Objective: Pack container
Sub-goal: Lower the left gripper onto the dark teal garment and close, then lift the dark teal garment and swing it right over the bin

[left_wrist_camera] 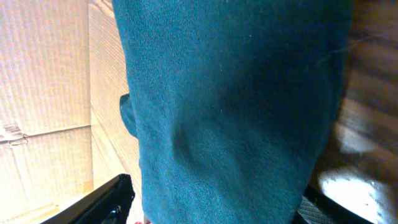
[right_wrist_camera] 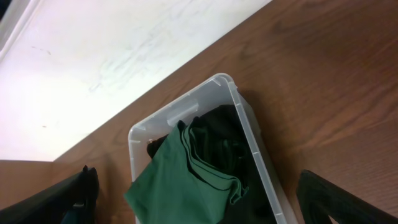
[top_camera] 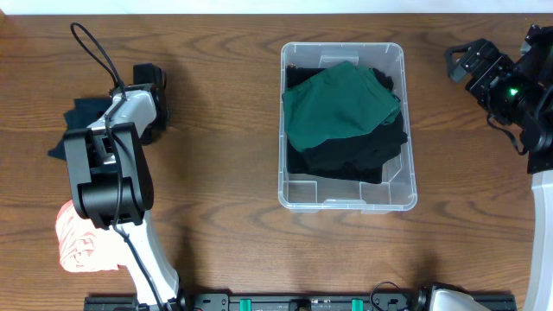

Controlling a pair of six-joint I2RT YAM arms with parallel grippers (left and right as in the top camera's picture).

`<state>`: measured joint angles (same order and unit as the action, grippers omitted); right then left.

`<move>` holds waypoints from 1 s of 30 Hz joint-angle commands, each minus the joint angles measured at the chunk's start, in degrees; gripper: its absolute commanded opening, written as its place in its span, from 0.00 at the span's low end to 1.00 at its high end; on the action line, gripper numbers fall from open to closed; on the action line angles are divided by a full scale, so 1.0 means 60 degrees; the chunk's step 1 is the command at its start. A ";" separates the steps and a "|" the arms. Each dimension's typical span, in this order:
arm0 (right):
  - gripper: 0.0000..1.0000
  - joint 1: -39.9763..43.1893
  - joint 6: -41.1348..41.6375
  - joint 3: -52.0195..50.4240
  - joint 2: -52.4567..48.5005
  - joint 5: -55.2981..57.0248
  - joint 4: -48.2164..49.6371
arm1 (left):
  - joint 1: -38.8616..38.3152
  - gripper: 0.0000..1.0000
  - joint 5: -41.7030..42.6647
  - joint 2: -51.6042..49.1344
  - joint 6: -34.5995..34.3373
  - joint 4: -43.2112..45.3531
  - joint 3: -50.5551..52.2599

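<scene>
The clear plastic container (top_camera: pixel 409 186) sits mid-table and holds a green garment (top_camera: pixel 333 104) on top of black clothes (top_camera: pixel 354 155). It also shows in the right wrist view (right_wrist_camera: pixel 245 118), with the green garment (right_wrist_camera: pixel 180 186) inside. My left gripper (top_camera: pixel 149 86) is at the far left over a dark teal garment (top_camera: pixel 86 114). In the left wrist view the teal cloth (left_wrist_camera: pixel 236 106) fills the frame between the wide-apart fingers (left_wrist_camera: pixel 214 208). My right gripper (top_camera: pixel 471 59) is open and empty, raised at the far right; its fingers (right_wrist_camera: pixel 198 186) frame the container.
A pink garment (top_camera: pixel 79 240) lies at the front left beside the left arm's base. The brown wooden table (top_camera: pixel 216 173) ends at a white surface (right_wrist_camera: pixel 112 56) at the back. A black rail (top_camera: pixel 302 302) runs along the front edge.
</scene>
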<state>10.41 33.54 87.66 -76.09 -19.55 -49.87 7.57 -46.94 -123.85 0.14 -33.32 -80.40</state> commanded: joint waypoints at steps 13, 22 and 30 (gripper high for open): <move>0.99 0.0040 0.0047 0.0033 0.0120 -0.0029 0.0015 | 0.0084 0.34 -0.0033 -0.0102 -0.0182 0.0510 0.0597; 0.99 0.0040 0.0047 0.0033 0.0120 -0.0029 0.0015 | 0.0047 0.06 -0.0051 -0.0073 0.0146 0.0492 0.0594; 0.99 0.0040 0.0047 0.0033 0.0120 -0.0029 0.0015 | -0.0375 0.06 -0.0040 0.0823 0.0291 0.0317 0.0594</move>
<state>10.41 33.54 87.66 -76.09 -19.55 -49.87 6.63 -46.52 -123.37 0.93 -31.03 -77.19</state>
